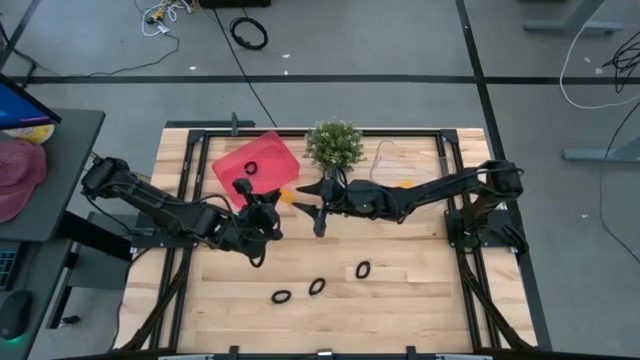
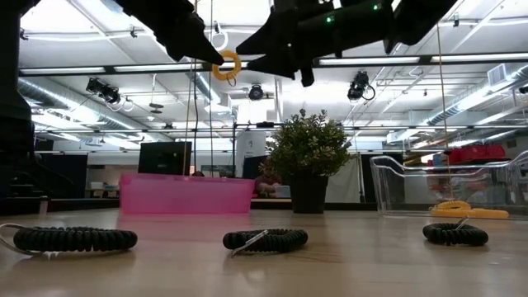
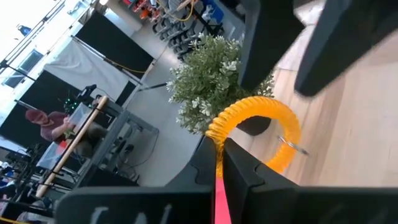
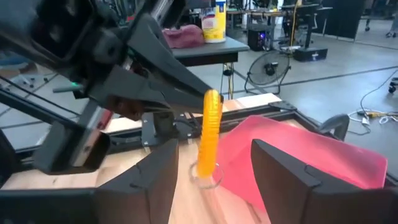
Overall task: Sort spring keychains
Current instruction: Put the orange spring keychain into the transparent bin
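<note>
Left jaws [image 4: 202, 99]: clamped on an orange keychain [image 4: 209, 134], raised above the tabletop for a handover.
Right jaws [image 4: 211, 165]: spread wide, flanking it, ready to receive.

Three black loops [image 1: 316, 286] are lying on the table [image 1: 420, 300], and a fourth loop [image 1: 250, 168] is sitting in the one pink tray [image 1: 275, 150]. One orange loop [image 2: 226, 64] is hanging aloft. One plant [image 1: 334, 145] is standing; two arms are reaching in.
</note>
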Robot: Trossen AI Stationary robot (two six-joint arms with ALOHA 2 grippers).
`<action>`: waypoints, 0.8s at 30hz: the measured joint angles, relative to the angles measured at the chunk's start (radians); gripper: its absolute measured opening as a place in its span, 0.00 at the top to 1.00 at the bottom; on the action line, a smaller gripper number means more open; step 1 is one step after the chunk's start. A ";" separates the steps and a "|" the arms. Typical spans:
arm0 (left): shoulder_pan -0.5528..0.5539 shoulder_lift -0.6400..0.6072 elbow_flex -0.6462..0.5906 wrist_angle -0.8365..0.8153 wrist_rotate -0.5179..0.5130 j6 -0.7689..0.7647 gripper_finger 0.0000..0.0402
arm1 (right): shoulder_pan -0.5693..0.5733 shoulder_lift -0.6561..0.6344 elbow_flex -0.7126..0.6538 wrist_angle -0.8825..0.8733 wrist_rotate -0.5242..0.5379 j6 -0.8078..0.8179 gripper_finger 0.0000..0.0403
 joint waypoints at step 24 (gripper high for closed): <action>0.000 0.000 0.000 0.009 0.037 0.019 0.98 | -0.014 0.069 0.012 0.032 -0.048 -0.091 0.96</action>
